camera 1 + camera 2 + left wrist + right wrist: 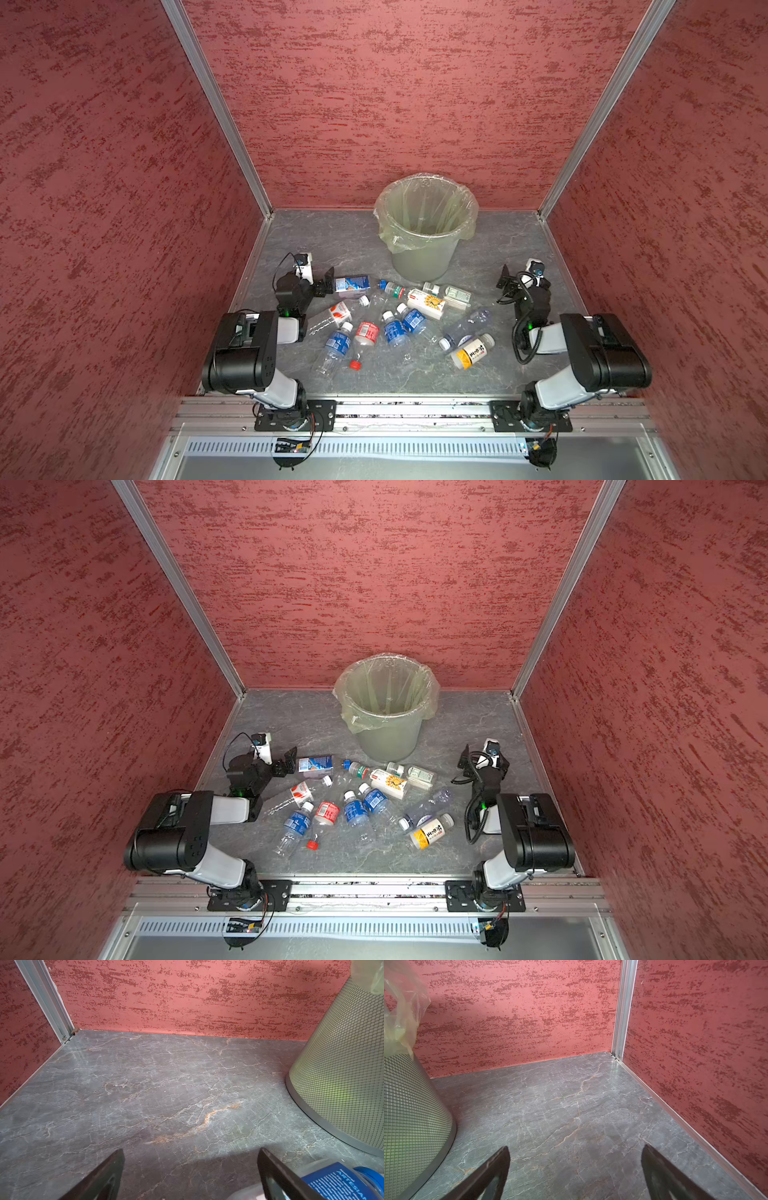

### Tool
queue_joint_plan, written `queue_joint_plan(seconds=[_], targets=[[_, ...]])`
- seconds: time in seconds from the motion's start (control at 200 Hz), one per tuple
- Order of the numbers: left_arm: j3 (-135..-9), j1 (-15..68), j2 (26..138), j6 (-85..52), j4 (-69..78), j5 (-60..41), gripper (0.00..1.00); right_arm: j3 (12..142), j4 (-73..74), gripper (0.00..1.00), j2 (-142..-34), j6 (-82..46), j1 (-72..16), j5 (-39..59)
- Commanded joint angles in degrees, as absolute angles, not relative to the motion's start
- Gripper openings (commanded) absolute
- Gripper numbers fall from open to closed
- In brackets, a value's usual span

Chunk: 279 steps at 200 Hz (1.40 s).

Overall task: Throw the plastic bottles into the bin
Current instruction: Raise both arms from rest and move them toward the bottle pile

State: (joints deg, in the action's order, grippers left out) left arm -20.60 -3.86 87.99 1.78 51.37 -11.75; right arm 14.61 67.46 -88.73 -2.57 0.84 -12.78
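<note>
Both arms sit folded at the lower corners in both top views. The left arm (245, 353) has its elbow at the lower left, and the left claw (327, 283) points up toward the back wall, jaws spread wide and holding nothing. The right arm (598, 357) mirrors it at the lower right. The right claw (508, 281) points up and left, jaws equally wide and likewise holding nothing.

On the bench (332, 237) the bin (419, 262) is placed rear centre; plastic bottles (395, 330) are scattered before it, flanked by left end effector (328, 282) and right end effector (505, 280).
</note>
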Motion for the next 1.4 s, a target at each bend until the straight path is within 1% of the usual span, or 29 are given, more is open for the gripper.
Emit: queue_joint_plan(seconds=[0.0,1.177,1.303,1.393], targets=[[-21.5,-3.8,87.9,1.6,51.5,-11.9,0.99,15.3,68.8,0.99,-89.2,-2.4,0.5,-13.9],[-21.5,-3.7,87.3,1.6,51.0,-11.9,0.99,14.5,70.0,0.99,-89.1,-2.8,0.7,-14.3],[-19.2,-2.2,83.3,1.7,51.9,-6.5,0.99,13.4,71.3,0.99,-87.7,-2.6,0.3,-15.3],[-18.8,-0.8,79.0,2.1,48.8,-3.6,0.99,12.8,71.6,0.99,-86.9,-2.1,0.0,-15.8]])
